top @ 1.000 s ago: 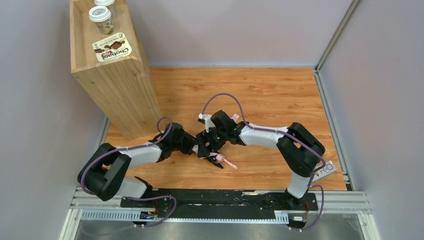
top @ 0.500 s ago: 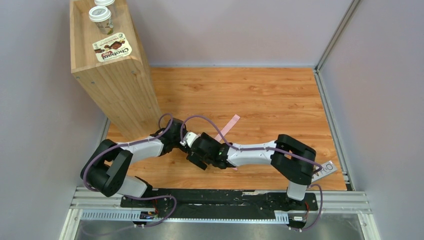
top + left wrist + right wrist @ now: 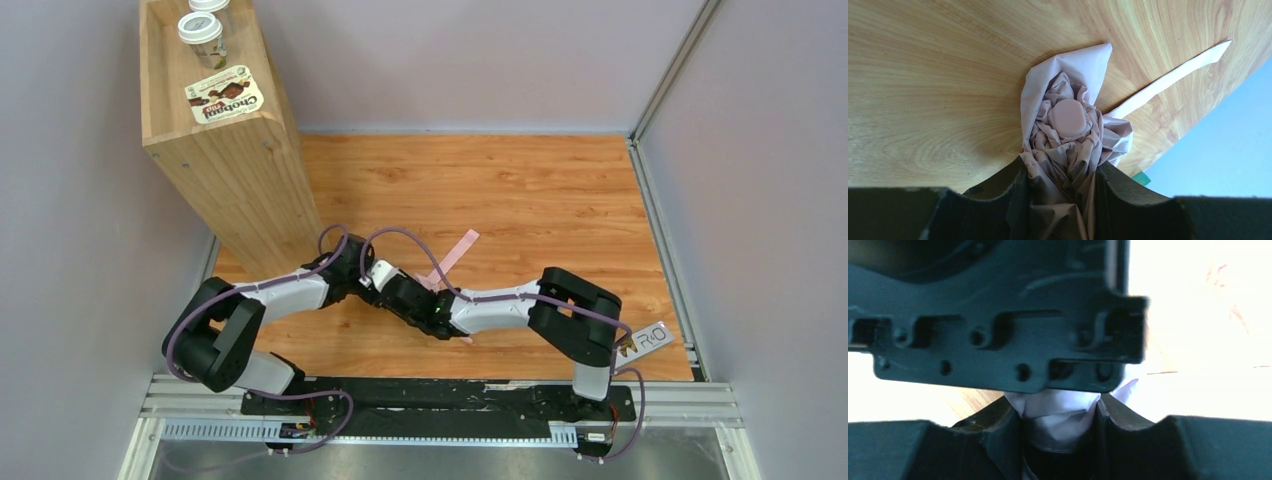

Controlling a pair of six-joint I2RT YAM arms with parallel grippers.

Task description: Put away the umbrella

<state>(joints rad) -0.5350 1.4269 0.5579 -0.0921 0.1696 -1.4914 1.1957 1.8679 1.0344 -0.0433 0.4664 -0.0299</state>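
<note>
The umbrella [image 3: 1068, 125] is a small crumpled pale pink bundle with a round pink cap, lying on the wooden table. My left gripper [image 3: 1060, 167] is shut on its fabric just behind the cap. Its thin pink strap [image 3: 455, 250] trails loose over the table toward the back right; in the left wrist view the strap [image 3: 1173, 75] runs to the upper right. My right gripper [image 3: 1060, 405] has pale fabric [image 3: 1058, 407] filling the gap between its fingers, right against the left gripper's black body [image 3: 998, 315]. From above, both grippers [image 3: 375, 287] meet and hide most of the bundle.
A tall wooden box [image 3: 225, 160] stands at the back left, with lidded cups [image 3: 203, 30] and a Chobani packet [image 3: 225, 97] on top. A metal rail [image 3: 655, 230] and grey walls bound the table on the right and at the back.
My right arm swung left and down from above the umbrella, and its jaws narrowed onto the fabric beside the left gripper. The pink strap now lies stretched out. The left arm barely moved.
</note>
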